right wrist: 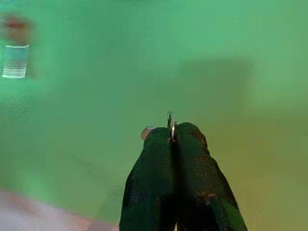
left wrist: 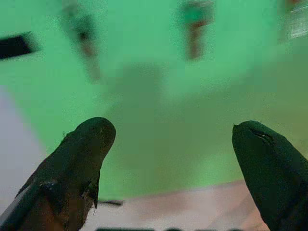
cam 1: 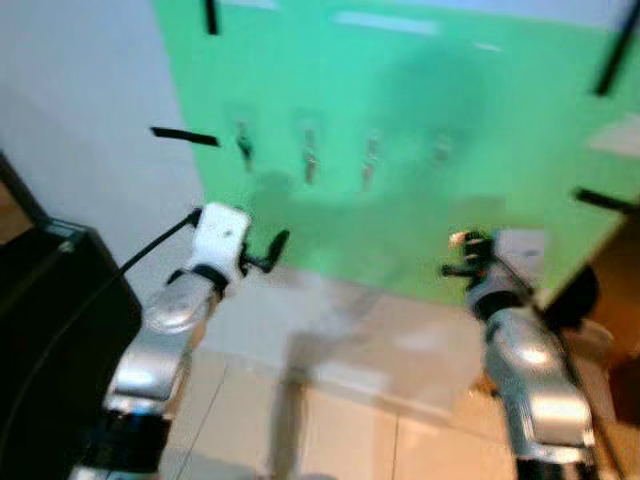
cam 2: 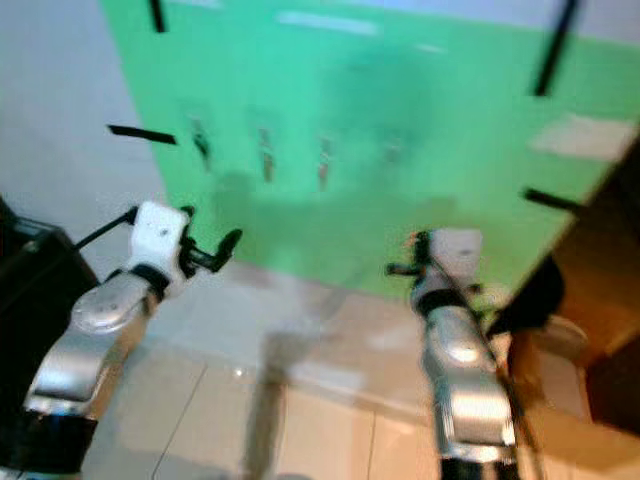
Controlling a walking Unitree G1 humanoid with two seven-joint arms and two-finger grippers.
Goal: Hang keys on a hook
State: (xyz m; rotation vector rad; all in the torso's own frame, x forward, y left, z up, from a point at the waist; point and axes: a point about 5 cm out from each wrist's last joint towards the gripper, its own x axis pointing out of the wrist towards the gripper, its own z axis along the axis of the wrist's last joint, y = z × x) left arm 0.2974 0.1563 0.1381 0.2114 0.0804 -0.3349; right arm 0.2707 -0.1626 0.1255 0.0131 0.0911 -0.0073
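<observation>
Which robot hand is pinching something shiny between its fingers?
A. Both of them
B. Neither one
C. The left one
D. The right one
D. In the right wrist view the right gripper has its black fingers pressed together on a thin metal key ring, while the left gripper has its fingers spread wide apart with nothing between them, facing the green board.

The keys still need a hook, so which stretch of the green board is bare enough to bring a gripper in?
Bare: the green board right of the row of hooks, above the right gripper, and the band beneath the hooks between both grippers. Crowded: the hook row itself, above the left gripper.
</observation>
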